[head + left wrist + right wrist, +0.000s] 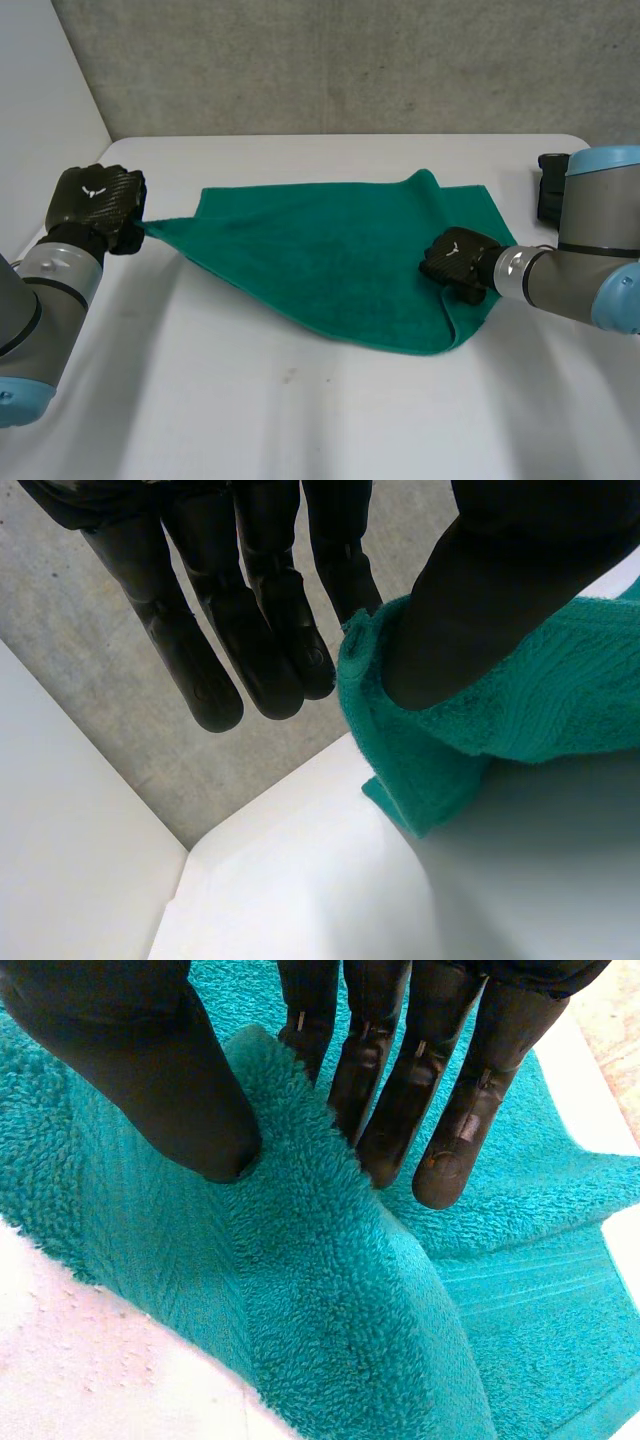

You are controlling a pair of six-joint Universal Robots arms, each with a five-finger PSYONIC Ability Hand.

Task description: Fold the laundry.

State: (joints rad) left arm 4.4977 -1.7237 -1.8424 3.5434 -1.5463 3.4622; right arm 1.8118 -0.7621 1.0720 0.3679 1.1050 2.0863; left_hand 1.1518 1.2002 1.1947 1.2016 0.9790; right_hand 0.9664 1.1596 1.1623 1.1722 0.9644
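The left hand (95, 200) is pinching a corner of the green towel (320, 250) between thumb and fingers (270, 650), the right hand (458, 258) is pinching an edge ridge likewise, and the folding is barely getting underway, I'd say.

Green towel (330, 265) lies mostly flat, left corner lifted, right edge apparently folded.

There is one fuzzy green towel (320, 250) and one white table (300, 420). There are two black hands, the left hand (95, 198) and the right hand (458, 262).
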